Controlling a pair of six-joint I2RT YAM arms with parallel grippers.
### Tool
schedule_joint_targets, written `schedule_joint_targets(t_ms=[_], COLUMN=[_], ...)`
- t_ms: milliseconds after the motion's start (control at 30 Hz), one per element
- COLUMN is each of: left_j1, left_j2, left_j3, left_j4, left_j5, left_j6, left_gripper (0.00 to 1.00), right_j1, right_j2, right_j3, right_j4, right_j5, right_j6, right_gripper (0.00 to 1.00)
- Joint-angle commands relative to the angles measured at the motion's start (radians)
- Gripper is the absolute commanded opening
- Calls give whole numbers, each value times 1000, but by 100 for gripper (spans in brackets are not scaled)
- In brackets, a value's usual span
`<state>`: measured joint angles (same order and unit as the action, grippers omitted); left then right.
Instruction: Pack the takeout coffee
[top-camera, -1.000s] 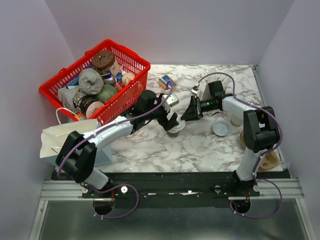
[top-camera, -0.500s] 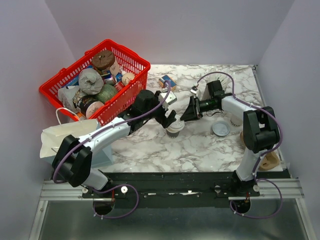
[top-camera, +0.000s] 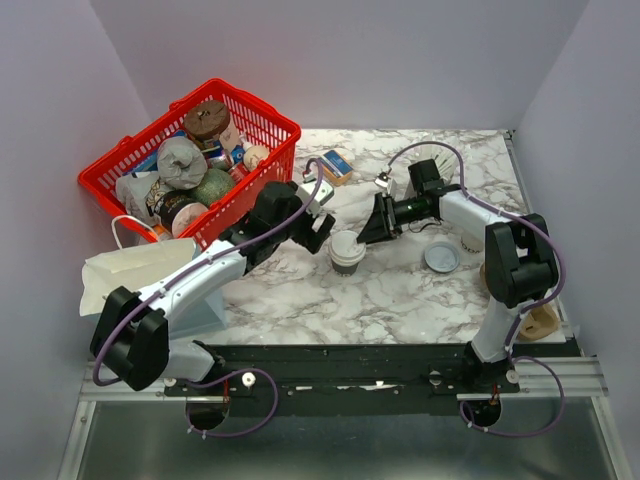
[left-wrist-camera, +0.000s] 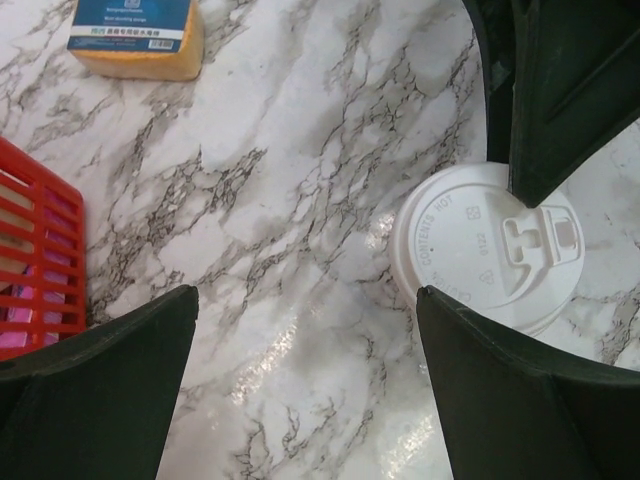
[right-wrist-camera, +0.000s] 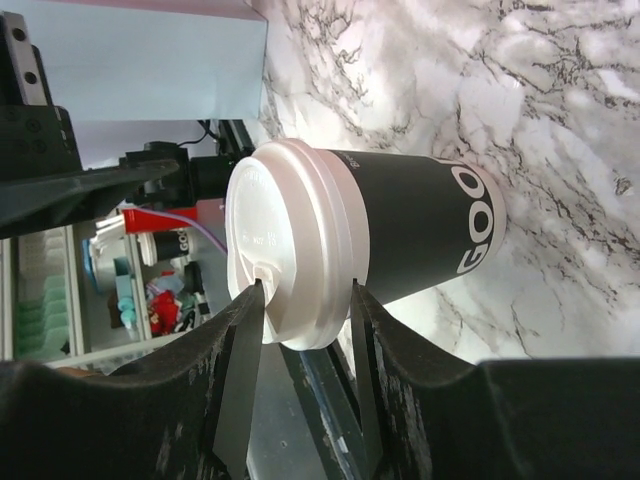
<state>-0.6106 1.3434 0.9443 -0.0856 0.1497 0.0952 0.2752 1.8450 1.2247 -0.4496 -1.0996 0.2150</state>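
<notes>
Seen from above, the coffee cup (top-camera: 347, 250) stood upright on the desk (top-camera: 420, 290) between both arms, well apart from the paper bag (top-camera: 120, 275). At the left wrist, the left fingers (left-wrist-camera: 100, 390) were spread wide, holding nothing. At the right wrist, the right fingers (right-wrist-camera: 238, 370) straddled the rim of the lid (right-wrist-camera: 285, 250); whether they pinched it, I could not tell. Gripping the dark body and keeping it level would likely be safer.

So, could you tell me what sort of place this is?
Likely a robot test booth staged as a shop counter: plain walls around a marble-look table, a red basket of groceries, a lidded coffee cup.
</notes>
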Motion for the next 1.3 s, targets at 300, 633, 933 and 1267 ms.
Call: schedule_joint_targets(t_ms=[300, 633, 933, 1267], left_j1=[2, 9, 29, 46], left_j2=[-4, -20, -36, -56], left_j3=[-73, -90, -90, -124], left_j4=[18, 21, -12, 0], left_j5=[76, 76, -68, -73], left_j6=[-89, -91, -123, -172], left_gripper=[98, 98, 95, 95], right_j1=[16, 39, 53, 68], right_j2=[-46, -50, -41, -36], right_j3=[33, 35, 68, 111], right_j4=[-81, -84, -113, -156], right_j5=[102, 132, 173, 234], right_j6=[-86, -89, -100, -103], right_gripper=[49, 50, 50, 52])
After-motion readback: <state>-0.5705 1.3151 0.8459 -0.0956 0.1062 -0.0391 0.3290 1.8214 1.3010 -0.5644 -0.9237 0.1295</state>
